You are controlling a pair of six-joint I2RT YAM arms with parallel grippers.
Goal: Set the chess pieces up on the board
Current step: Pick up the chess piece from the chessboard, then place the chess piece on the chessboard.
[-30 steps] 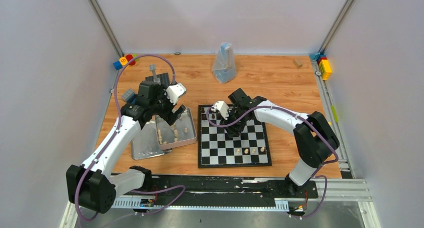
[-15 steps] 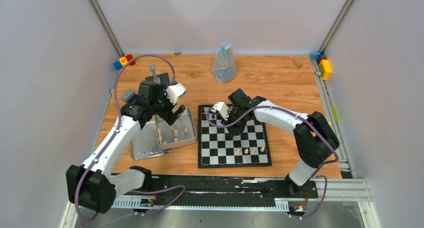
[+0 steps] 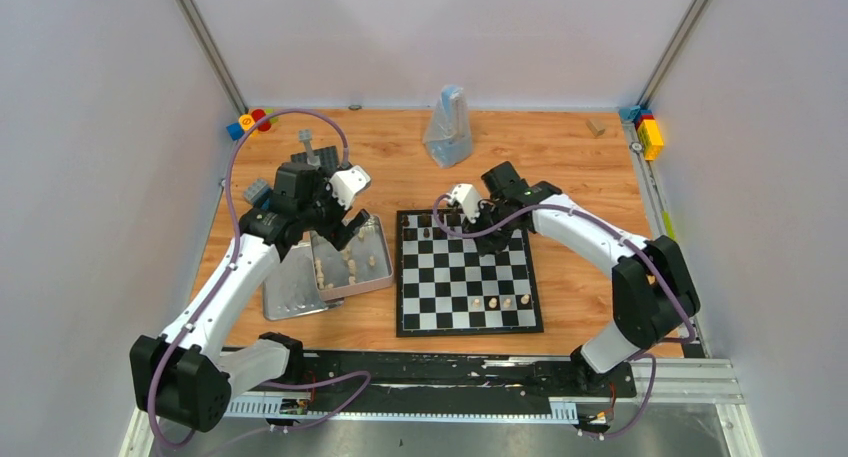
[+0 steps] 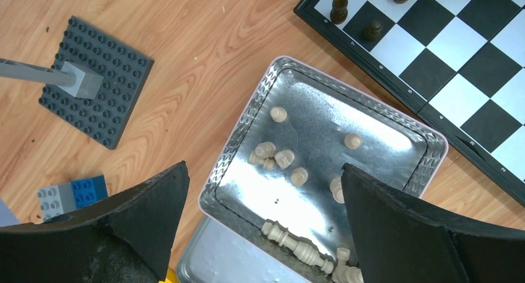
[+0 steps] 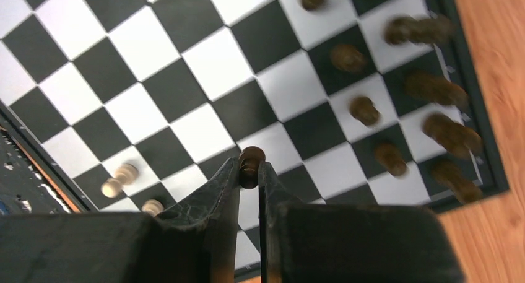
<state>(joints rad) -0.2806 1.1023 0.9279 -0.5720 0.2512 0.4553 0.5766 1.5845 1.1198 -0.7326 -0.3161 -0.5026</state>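
The chessboard lies at the table's middle; it also shows in the right wrist view and the left wrist view. Dark pieces stand along its far rows, and four cream pieces stand near its front. My right gripper is shut on a dark brown piece, held above the board near its far edge. My left gripper is open above the silver tin, which holds several cream pieces.
The tin's lid lies under the tin's left end. A dark grey studded plate with a grey block lies behind the tin, and a blue-grey brick lies behind it to the left. A clear plastic bag stands behind the board. Coloured bricks sit at the back corners.
My right gripper has risen and moved from the board's middle toward its far right edge, carrying the dark piece. My left arm has barely moved.
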